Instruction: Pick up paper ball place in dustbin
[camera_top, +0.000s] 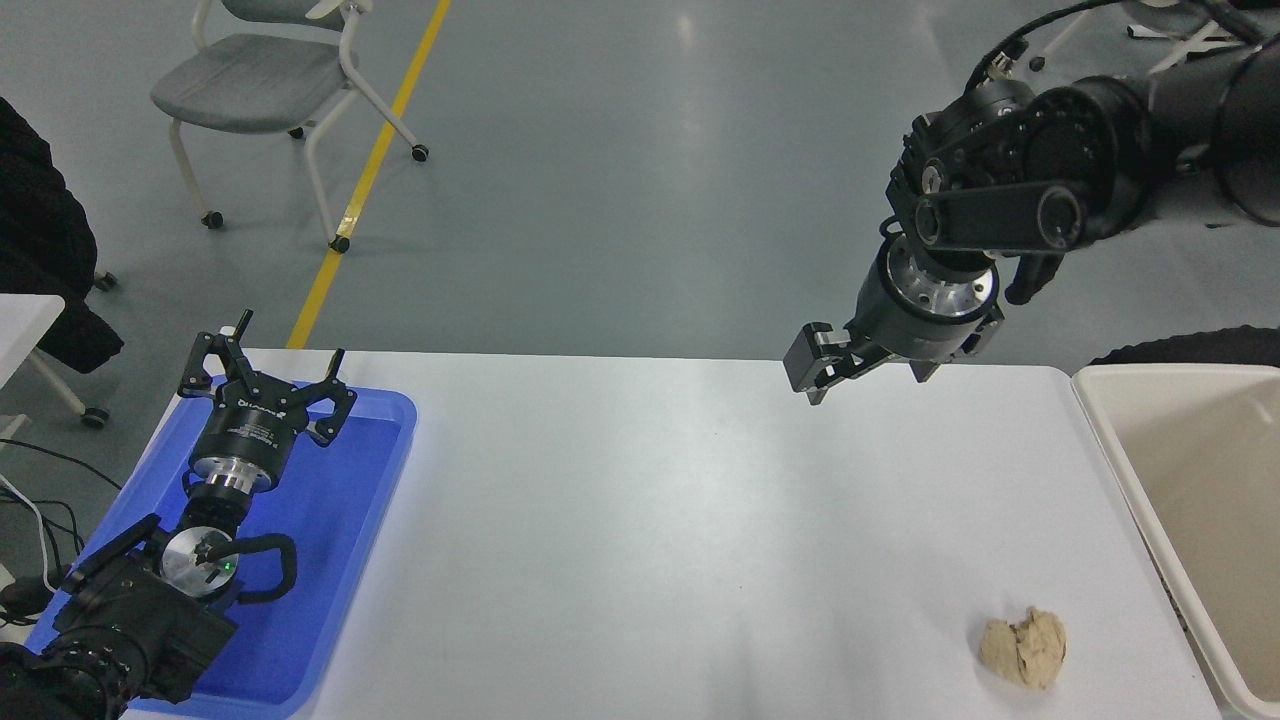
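The paper ball (1023, 648), a tan crumpled wad, lies on the white table (650, 520) near its front right corner. The cream dustbin (1130, 455) stands just right of the table, its inside partly cut off by the picture's edge. My right gripper (885, 372) hangs open and empty above the table's far edge, well behind the ball and to its left, with one finger (810, 365) clearly showing. My left gripper (285, 350) is parked open over the blue tray at the lower left.
A blue shallow tray (340, 540) lies on the table's left end under my left arm. A grey wheeled chair (265, 85) stands on the floor beyond the table. A dark garment (40, 250) hangs at the left edge.
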